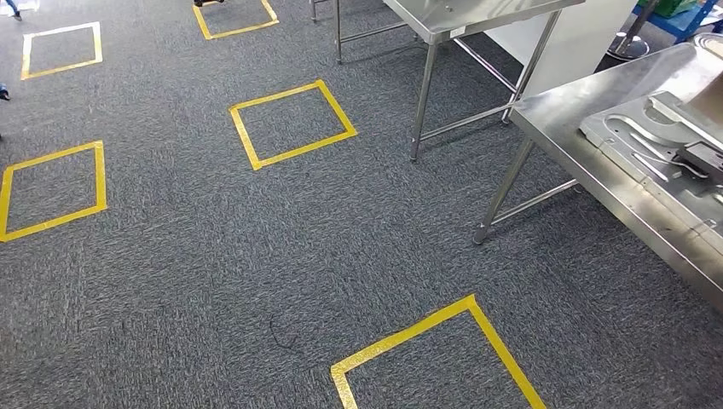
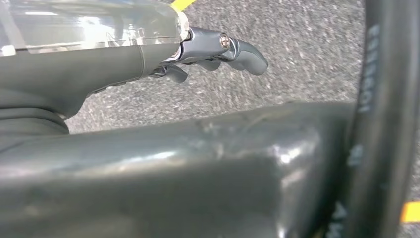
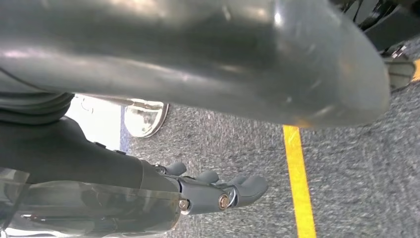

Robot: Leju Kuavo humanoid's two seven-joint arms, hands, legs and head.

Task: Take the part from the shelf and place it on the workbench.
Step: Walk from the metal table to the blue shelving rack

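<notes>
At the right edge of the head view stands the steel workbench (image 1: 597, 183). A flat grey metal part (image 1: 656, 141) with curved cut-outs lies on its top. My left hand (image 2: 208, 52) hangs over the grey carpet with its fingers stretched out and nothing in them. In the right wrist view my right hand (image 3: 208, 191) likewise hangs above the carpet, fingers apart and holding nothing, near a yellow tape line (image 3: 299, 183). Neither hand is near the workbench top.
A second steel table (image 1: 460, 17) stands at the back, with a white panel (image 1: 571, 38) behind it. Yellow tape squares (image 1: 290, 123) mark the carpet, one just in front of me (image 1: 443, 349). Workbench legs (image 1: 503, 192) reach the floor at centre right.
</notes>
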